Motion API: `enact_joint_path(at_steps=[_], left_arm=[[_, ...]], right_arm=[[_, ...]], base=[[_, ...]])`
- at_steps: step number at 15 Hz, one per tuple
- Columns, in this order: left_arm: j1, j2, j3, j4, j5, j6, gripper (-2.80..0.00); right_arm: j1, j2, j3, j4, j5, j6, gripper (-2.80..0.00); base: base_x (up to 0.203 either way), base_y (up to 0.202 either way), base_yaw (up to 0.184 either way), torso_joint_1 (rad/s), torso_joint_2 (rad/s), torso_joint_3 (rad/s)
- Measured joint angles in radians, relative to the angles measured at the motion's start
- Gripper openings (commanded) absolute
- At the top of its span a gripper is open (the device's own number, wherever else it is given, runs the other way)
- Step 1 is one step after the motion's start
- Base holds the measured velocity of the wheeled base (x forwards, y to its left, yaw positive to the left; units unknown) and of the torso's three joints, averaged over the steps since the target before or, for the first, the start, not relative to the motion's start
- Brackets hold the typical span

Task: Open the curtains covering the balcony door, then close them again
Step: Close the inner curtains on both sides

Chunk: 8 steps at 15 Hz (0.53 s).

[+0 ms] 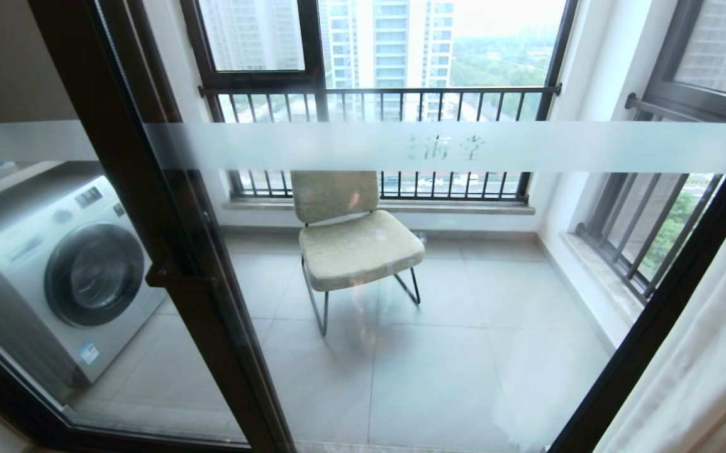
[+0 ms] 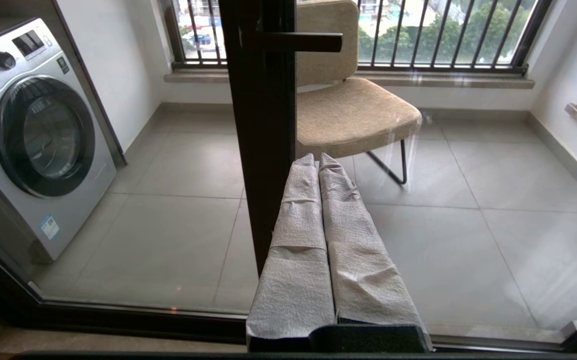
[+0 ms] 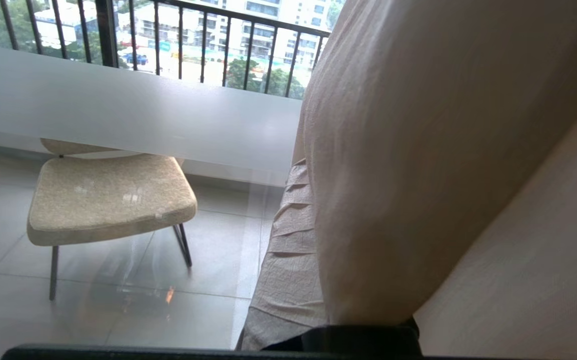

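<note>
While the door (image 1: pixel 401 283) stands bare across most of the head view, the curtains (image 1: pixel 709 352) hang bunched at its right edge, so the opening half of the task looks done or nearly so. Closing them again is all still to do. The right tool (image 3: pixel 313 210) sits pressed against the cream fabric, its wrapped fingers (image 3: pixel 288 250) together, the drape bulging over one side; whether any cloth is pinched between them cannot be told. The left tool (image 2: pixel 318 165) is idle, fingers shut on nothing, pointing at the door's dark frame (image 2: pixel 261 125).
</note>
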Motion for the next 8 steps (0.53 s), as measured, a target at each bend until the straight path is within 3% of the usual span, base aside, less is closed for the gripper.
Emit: enact_joint_path(at_steps=[8], left_arm=[[0.000, 0.000, 0.000, 0.000, 0.001, -0.002, -2.80]], right_arm=[[0.069, -0.003, -0.021, 0.008, 0.000, -0.041, -2.80]], base=[[0.000, 0.189, -0.001, 0.002, 0.00, 0.003]])
